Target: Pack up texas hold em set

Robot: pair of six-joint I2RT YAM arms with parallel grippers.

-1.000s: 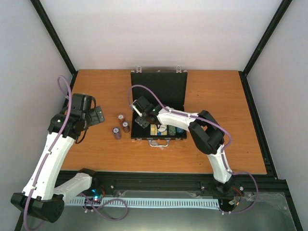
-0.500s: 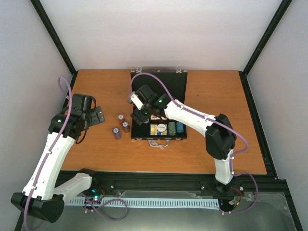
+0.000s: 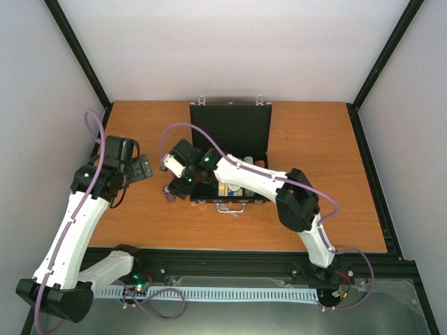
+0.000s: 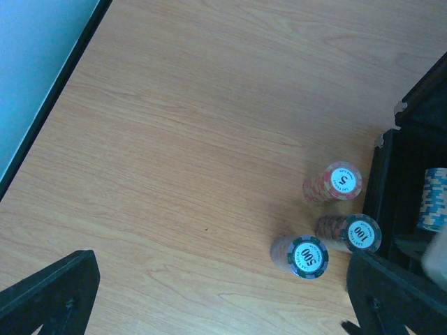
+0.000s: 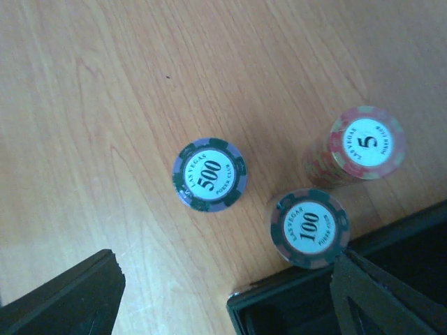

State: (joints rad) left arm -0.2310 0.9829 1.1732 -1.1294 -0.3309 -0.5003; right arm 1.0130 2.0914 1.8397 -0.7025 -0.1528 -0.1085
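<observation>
The black case lies open mid-table with its lid back; chips and card decks fill its near tray, and the silver handle faces me. Three chip stacks stand on the table left of the case: a purple 500 stack, a black 100 stack and a red 5 stack. They also show in the left wrist view, the 500 stack nearest. My right gripper hovers over these stacks, open and empty. My left gripper is open and empty, left of the stacks.
The case's near left corner lies just beside the 100 stack. A blue chip stack sits inside the case. Bare wooden table stretches left and behind; a black frame rail runs along the left edge.
My right arm has swung left from above the case's tray to above the three stacks on the table. The left arm has not moved.
</observation>
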